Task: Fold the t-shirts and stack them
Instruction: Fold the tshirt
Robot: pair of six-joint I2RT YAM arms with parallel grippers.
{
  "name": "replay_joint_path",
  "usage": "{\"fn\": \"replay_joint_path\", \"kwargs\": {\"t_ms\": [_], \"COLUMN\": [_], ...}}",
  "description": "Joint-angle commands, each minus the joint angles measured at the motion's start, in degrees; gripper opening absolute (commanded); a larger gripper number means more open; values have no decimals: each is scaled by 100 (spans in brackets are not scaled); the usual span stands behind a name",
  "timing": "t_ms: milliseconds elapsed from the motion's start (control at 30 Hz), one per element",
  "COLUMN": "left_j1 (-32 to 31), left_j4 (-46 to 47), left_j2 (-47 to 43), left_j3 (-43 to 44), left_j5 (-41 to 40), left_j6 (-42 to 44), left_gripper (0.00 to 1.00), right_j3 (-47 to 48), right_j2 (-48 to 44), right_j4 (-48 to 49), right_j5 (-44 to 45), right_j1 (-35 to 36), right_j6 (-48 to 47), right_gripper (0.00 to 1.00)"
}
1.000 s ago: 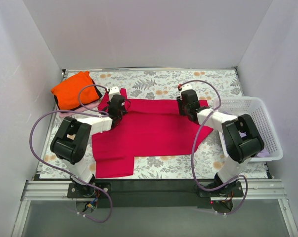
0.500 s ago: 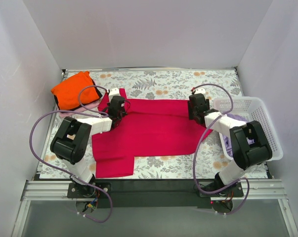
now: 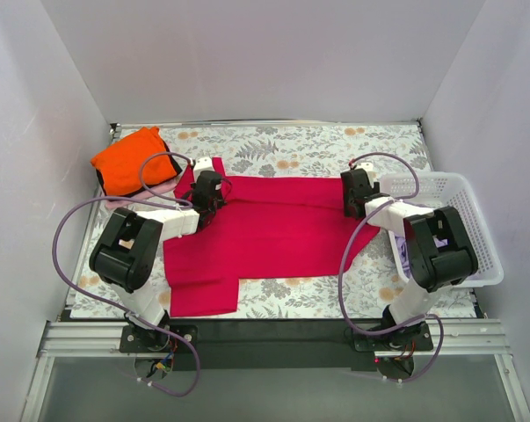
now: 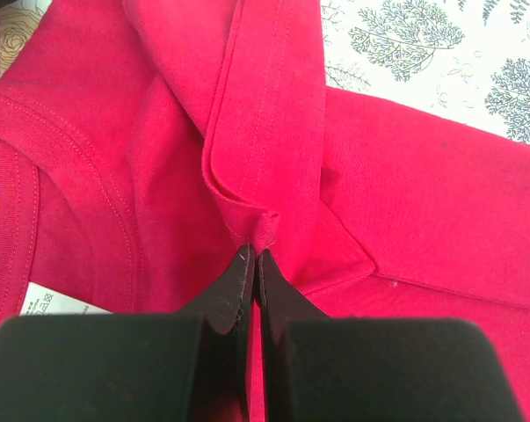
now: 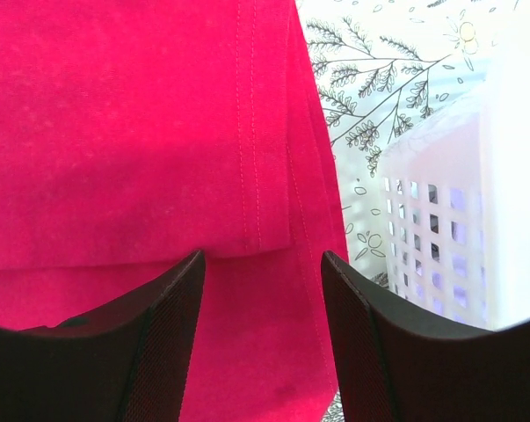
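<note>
crimson t-shirt (image 3: 282,233): spread flat at centre, partly folded.
left gripper (image 4: 253,262): jaws pressed together, pinching a cloth fold near the collar.
right gripper (image 5: 263,264): jaws spread above the hem, beside basket (image 3: 477,230).
orange t-shirt (image 3: 131,162): folded, far-left corner.

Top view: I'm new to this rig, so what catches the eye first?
A crimson t-shirt lies spread across the middle of the table, the left gripper pinching a fold near its collar. An orange t-shirt sits at the far left corner; a white basket stands at the right edge.
</note>
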Motion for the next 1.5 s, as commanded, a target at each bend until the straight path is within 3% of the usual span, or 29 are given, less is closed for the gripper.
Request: {"fn": "replay_joint_path", "kwargs": {"t_ms": [0, 233, 633, 733, 800, 833, 1467], "left_j1": [19, 19, 19, 19, 19, 19, -16], "left_j4": [1, 18, 10, 10, 10, 10, 9], "left_j2": [-250, -206, -250, -250, -258, -250, -267], "left_j3": [-52, -52, -78, -78, -78, -78, -52], "left_j5": [28, 37, 2, -7, 2, 11, 99], "left_j6": [-21, -21, -3, 6, 6, 6, -38], "left_gripper": [0, 0, 0, 0, 0, 0, 0], "right_j3": [239, 405, 757, 783, 810, 819, 775], "right_j2": [152, 310, 654, 697, 706, 698, 109], "right_j4": [30, 21, -110, -146, -154, -163, -251], "right_j5": [139, 52, -361, -405, -406, -353, 851], "right_j1": [-46, -134, -310, -336, -328, -336, -284], "right_j6": [129, 138, 15, -2, -11, -20, -257], "right_gripper": [50, 46, 29, 19, 3, 1, 1]}}
